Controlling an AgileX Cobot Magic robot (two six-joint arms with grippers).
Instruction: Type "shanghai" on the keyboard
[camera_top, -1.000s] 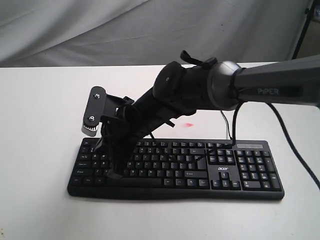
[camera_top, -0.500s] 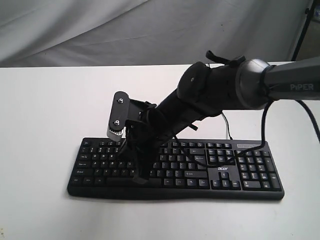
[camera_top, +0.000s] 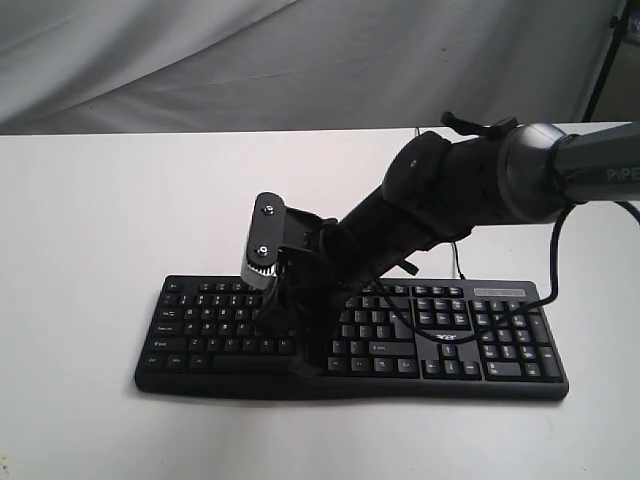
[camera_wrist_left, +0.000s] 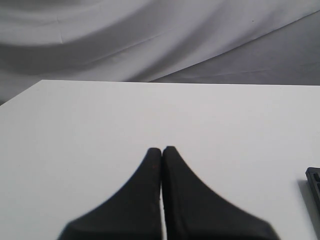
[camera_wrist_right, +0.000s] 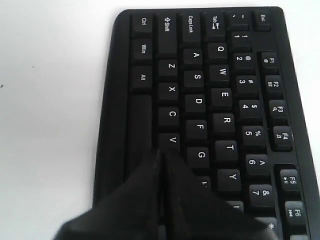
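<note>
Lower middle of the exterior view, keyboard: lay flat on the white table, long side across the frame, number pad at the right.
Exterior view, right gripper: reached in from the right and sloped down, tip at the bottom key rows left of centre. Whether it touched a key could not be told here.
Exterior view, cable: hung from the arm in a loop over the keys right of centre. Likely risk: it drags on a keycap or snags as the arm swings between letters.
Exterior view, left arm: not seen.
Left wrist view, left gripper: fingers were pressed together, pinching nothing, over bare table.
Left wrist view, keyboard: only a corner showed at the right edge, well apart from that tip, so little hazard from this side.
Right wrist view, right gripper: fingers were pressed together into one blunt point, nothing between them.
Right wrist view, tip: sat at the edge of V, just beside the space bar.
Right wrist view, risk: V is not in "shanghai", so a press from here would probably enter a wrong letter or a space.
Right wrist view, second risk: the blunt tip looked about as wide as a key, so an off-centre press could catch a neighbour.
Right wrist view, hidden keys: those past G lay under the fingers, so aim there could not be checked.
</note>
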